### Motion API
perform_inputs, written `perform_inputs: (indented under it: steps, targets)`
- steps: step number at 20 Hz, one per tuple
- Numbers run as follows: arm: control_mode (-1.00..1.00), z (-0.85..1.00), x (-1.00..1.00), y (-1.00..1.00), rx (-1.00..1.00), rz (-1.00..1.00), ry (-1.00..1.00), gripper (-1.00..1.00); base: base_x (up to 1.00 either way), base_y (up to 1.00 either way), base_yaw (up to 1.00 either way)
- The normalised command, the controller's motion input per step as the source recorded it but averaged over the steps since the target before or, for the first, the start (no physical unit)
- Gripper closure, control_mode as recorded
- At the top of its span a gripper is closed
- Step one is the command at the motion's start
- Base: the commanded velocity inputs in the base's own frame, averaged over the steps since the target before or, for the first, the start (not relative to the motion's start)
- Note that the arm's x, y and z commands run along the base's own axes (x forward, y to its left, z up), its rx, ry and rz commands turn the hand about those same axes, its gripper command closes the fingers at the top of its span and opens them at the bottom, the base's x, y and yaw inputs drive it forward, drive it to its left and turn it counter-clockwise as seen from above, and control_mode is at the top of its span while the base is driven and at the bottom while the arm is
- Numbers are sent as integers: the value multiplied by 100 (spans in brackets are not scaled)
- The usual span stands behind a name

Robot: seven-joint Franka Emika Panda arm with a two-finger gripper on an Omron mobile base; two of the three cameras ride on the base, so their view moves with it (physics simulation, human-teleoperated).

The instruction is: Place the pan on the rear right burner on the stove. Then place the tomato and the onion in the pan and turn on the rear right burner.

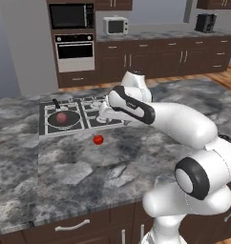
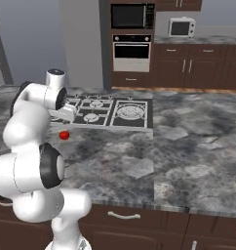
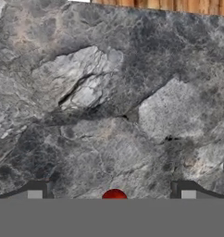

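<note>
On the left of the left base view the pan (image 1: 64, 119) sits on a burner of the stove (image 1: 47, 110), short handle pointing away, and inside it lies the onion (image 1: 62, 117), a dull pink ball resting on the dark floor. Nothing else is in the pan. Just to its right and nearer the robot, off the cooktop on the marbled surface (image 1: 136, 157), lies the tomato (image 1: 98, 139), bright red and alone. The arm bends over the cooktop edge (the wrist hides the claw itself there). In the hand view the claw (image 3: 111, 194) is released, its tips spread wide, with the tomato showing as a red dome midway between them. The step in hand looks like fetching the tomato: move across over it first, then go down, keep it centred, and close gently so the smooth ball does not roll out sideways.
</note>
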Motion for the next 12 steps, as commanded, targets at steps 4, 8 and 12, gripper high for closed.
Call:
perform_inputs:
  steps: [4,8,12]
  targets:
    - [-100,0,30,33,-11,4,-4,-100,0,0,0]
    - [-100,0,62,45,-20,1,-1,-100,0,0,0]
    - [-100,-4,67,9,-12,0,9,-100,0,0,0]
